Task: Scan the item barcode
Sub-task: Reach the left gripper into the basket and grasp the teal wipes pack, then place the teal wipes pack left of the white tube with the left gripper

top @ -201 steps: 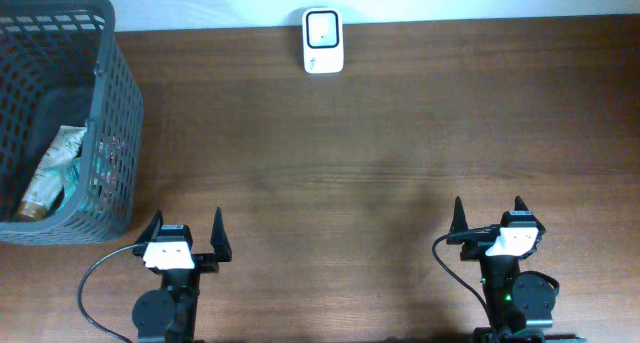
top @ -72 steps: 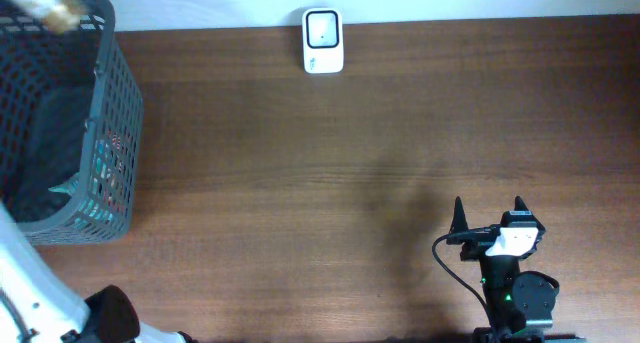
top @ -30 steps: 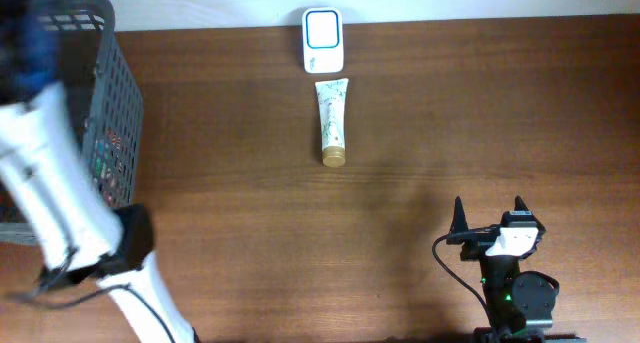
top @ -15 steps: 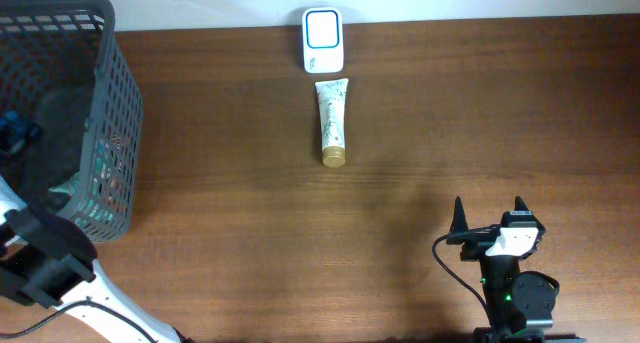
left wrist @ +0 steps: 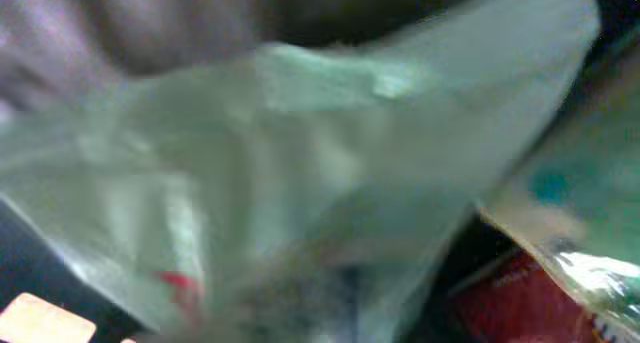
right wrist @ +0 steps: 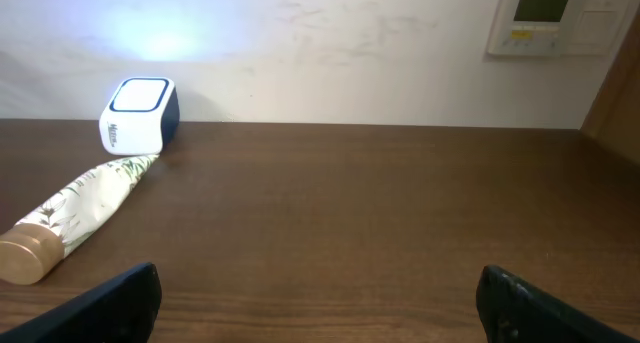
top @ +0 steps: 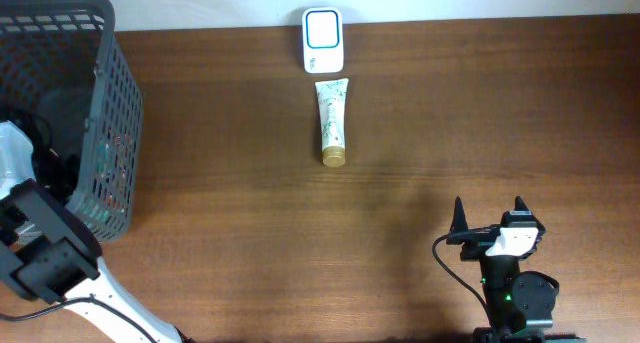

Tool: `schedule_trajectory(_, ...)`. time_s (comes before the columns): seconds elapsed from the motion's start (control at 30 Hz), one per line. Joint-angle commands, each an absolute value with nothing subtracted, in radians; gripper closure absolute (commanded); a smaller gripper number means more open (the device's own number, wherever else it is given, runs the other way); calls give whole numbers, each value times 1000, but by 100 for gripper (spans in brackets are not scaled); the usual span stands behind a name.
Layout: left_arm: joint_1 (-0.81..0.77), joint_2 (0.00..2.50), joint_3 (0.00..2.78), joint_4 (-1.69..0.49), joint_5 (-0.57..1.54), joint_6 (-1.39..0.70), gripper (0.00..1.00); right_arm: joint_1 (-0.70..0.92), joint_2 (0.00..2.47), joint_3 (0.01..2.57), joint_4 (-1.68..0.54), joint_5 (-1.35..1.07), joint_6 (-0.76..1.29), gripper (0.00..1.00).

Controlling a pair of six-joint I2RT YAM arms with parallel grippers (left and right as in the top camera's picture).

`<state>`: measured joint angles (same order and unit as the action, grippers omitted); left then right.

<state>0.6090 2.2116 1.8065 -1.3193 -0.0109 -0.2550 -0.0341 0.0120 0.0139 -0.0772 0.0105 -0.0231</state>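
Tube (top: 333, 123) lies far across the table (top: 450, 113), just near of the scanner (top: 323, 41), cap end nearest. Basket (top: 110, 133), far left: left arm (top: 45, 263) reaches in; left gripper hidden, closure can't tell. A blurred pale packet (left wrist: 300, 183) fills its camera. Risk: the slack wrapper slips or snags the mesh. Right gripper (top: 488, 203) idle, fingers spread.

Overhead: we find even, soft light over the tabletop (top: 400, 163), sharp throughout, with one faint shadow patch near its middle; the inside of the basket (top: 112, 133) is dark.
Left wrist: we get heavy blur; pale green packaging (left wrist: 300, 183) fills the frame, out of focus, with dim corners.
Right wrist: we see a bluish-white glow on the wall (right wrist: 160, 28) above the scanner (right wrist: 138, 113); the wood is crisp and faintly glossy.
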Motion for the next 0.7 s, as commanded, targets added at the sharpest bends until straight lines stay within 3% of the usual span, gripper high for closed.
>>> schedule_trajectory(0.0,612,2206,1836,-1314,-57,-245,100,-40,6,6,-81,12,-22,1)
schedule_trajectory(0.1,612,2194,2049,-1385,-56,-257,100,-40,6,6,-81,12,-22,1)
schedule_trajectory(0.27,612,2185,2752,-1497,-14,-378,100,-40,6,6,-81,12,-22,1)
schedule_trajectory(0.4,584,2180,3144,-1390,379,-398,100,-40,6,6,-81,12,-22,1)
schedule_trajectory(0.5,507,2119,3137,-1185,662,-539,100,-40,6,6,-81,12,-22,1)
schedule_trajectory(0.67,206,2122,3077,-1247,691,-542,100,-40,6,6,-81,12,-22,1)
